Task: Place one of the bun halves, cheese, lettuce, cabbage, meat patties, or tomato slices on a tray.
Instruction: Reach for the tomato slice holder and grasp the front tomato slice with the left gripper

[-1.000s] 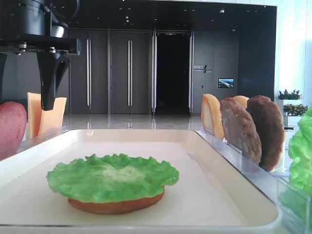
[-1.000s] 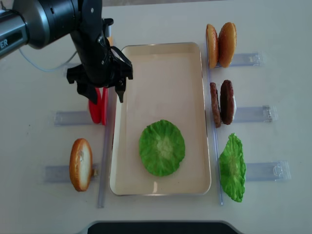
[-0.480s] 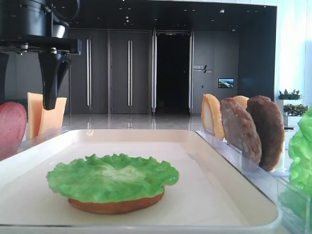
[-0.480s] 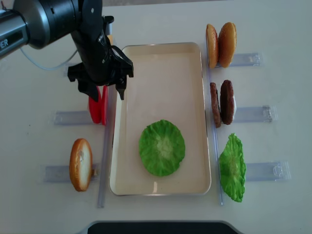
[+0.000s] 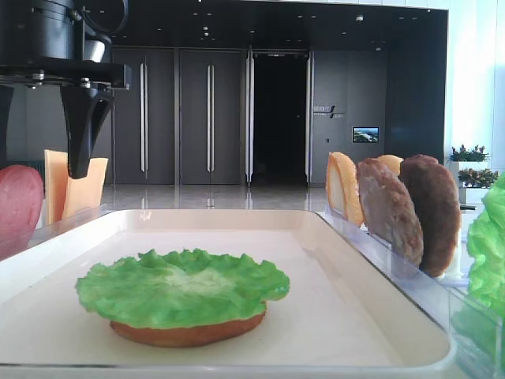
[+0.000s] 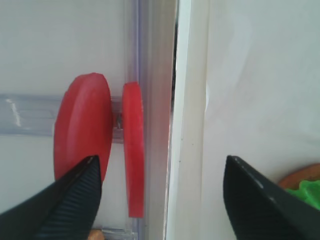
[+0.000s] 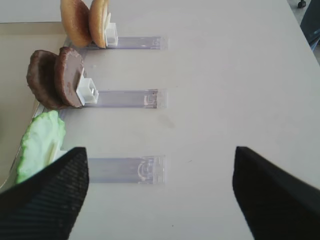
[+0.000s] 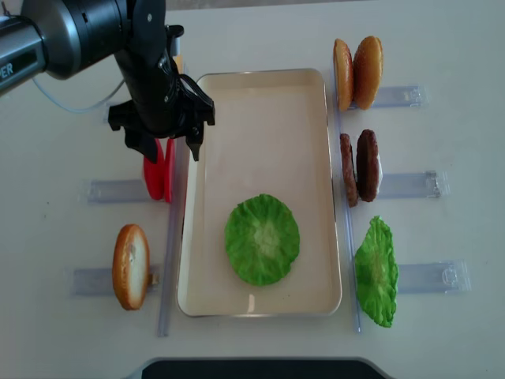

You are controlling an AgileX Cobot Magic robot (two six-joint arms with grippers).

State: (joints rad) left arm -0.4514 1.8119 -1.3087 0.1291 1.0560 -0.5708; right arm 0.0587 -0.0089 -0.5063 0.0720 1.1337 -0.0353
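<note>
Your left gripper [image 8: 166,148] hangs over the table's left side with its jaws spread wide and nothing between them. It hovers above the two tomato slices [image 8: 159,172], which stand on edge in a clear holder [image 8: 110,191] just beside the tray [image 8: 260,83]. In the left wrist view, one dark finger [image 6: 67,205] lines up over the outer slice and the other sits over the tray's floor, so the jaws straddle the slices and the tray's left rim; you cannot tell from these views whether either finger touches a slice. On the tray, toward its near end, a lettuce [image 8: 262,239] leaf lies flat on top of a bun half [image 5: 188,332]. Cheese [image 5: 72,189] slices stand upright behind the left gripper in the low side view. Another bun half [image 8: 130,266] stands on edge at the near left. Right of the tray, two more buns [image 8: 357,73], two patties [image 8: 359,166] and a second lettuce leaf [image 8: 376,272] stand in their holders. Your right gripper [image 7: 160,192] is also spread wide and empty, on the near side of those holders.
</note>
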